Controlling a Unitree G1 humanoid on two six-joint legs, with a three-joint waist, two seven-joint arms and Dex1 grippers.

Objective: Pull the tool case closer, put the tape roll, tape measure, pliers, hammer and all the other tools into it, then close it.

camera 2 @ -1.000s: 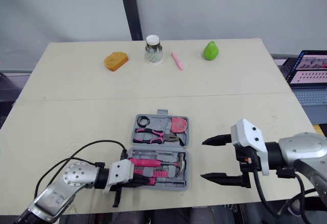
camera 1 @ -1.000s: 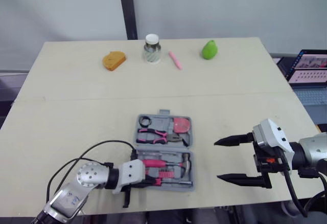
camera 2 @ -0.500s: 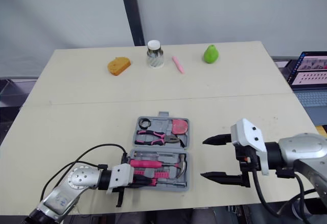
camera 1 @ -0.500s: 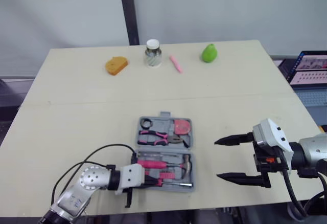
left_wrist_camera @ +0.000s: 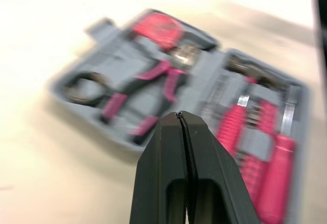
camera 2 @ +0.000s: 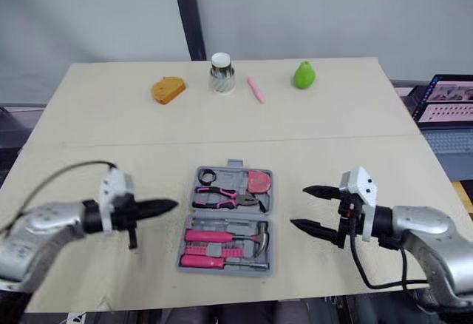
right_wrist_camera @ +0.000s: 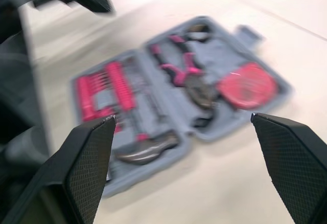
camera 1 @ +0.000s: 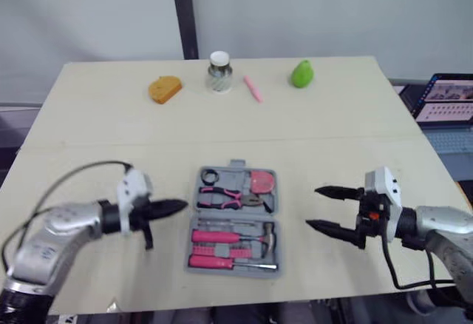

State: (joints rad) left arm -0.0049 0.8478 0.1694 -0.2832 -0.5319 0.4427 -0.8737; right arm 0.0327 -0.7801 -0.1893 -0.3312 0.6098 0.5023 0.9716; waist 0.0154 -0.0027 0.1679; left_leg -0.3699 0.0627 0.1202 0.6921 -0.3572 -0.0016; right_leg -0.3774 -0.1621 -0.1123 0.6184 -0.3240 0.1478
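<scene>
The grey plastic tool case (camera 1: 235,219) lies opened flat near the front edge of the pale wooden tabletop (camera 1: 332,132), between the two hands. In the case's nearer half sit a pink-handled screwdriver (camera 1: 214,260) and, just beyond it, a hammer (camera 1: 268,235) with its steel head toward the case's right side.

The left hand (camera 1: 174,206) hovers just off the case's left edge. Its two black fingers are pressed together and hold nothing, and they point at the case. The right hand (camera 1: 313,207) hangs a little way off the case's right edge. Its fingers are spread wide apart and empty, and they also point at the case.

In the case's farther half are pink-handled pliers (camera 1: 222,198). Beyond them a small black tape roll (camera 1: 209,175) fills the left corner and a round pink tape measure (camera 1: 260,181) the right.

Well beyond the case, along the tabletop's far edge, stand an orange bread-shaped block (camera 1: 164,88), a glass jar with a white lid (camera 1: 219,71), a pink stick (camera 1: 253,87) and a green pear-shaped object (camera 1: 301,73). Off the tabletop, far to the case's right, an open laptop (camera 1: 443,99) shows.
</scene>
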